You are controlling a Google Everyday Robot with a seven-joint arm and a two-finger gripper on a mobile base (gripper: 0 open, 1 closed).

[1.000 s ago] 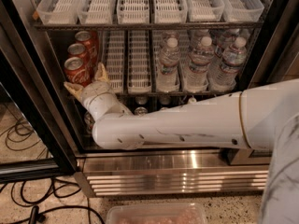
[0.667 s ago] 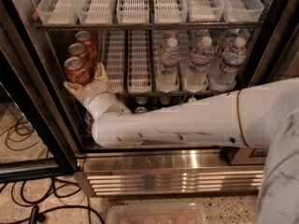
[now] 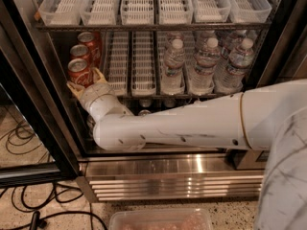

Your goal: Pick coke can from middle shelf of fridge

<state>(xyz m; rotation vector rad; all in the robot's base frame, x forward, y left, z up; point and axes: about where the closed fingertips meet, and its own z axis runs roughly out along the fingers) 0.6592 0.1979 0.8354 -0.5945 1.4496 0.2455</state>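
Three red coke cans stand in a row in the left lane of the middle shelf [image 3: 118, 63] of the fridge [image 3: 172, 175]. The front coke can [image 3: 80, 70] is nearest the door opening. My gripper [image 3: 86, 82] reaches in from the lower right on its white arm. Its tan fingers [image 3: 99, 75] sit on either side of the front can's lower half, touching it. The can stands upright on the shelf. The two cans behind it [image 3: 79, 51] are untouched.
Several water bottles [image 3: 206, 61] fill the right lanes of the same shelf. Clear-white bins [image 3: 139, 6] sit on the tier above. The black door frame [image 3: 29, 104] stands close on the left. Can tops [image 3: 144, 103] show below. Cables [image 3: 29, 210] and a clear container [image 3: 160, 219] lie on the floor.
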